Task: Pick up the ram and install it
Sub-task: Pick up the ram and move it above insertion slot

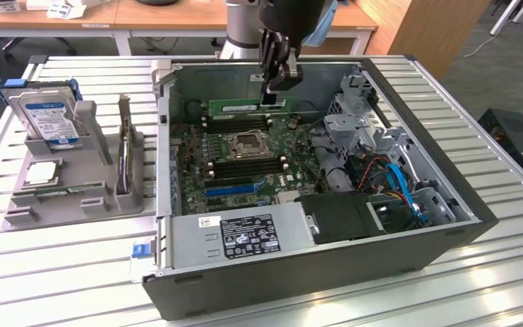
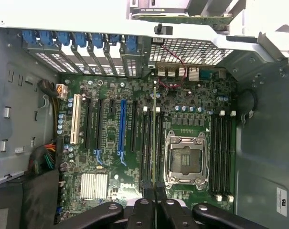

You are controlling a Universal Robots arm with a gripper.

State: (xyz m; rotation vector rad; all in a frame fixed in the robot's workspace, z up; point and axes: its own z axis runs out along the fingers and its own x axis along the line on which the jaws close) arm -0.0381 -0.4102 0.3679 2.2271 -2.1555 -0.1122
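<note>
Hanging over the motherboard (image 1: 243,178) inside the open case (image 1: 334,272), the ram (image 1: 239,107) is pinched along its upper edge by the nearly closed gripper (image 1: 272,95). Judged from this, it is best kept level and squared over one slot (image 2: 146,143).

The ram (image 1: 248,106) is a long, thin green board with a pale label on its face. It stands level on its long edge, gripped along its upper edge by the jaws. It hangs inside the open computer case (image 1: 334,272), just above the black slots (image 1: 234,122) beside the processor socket (image 1: 246,144). In the wrist view it shows edge-on, parallel to those slots.
</note>
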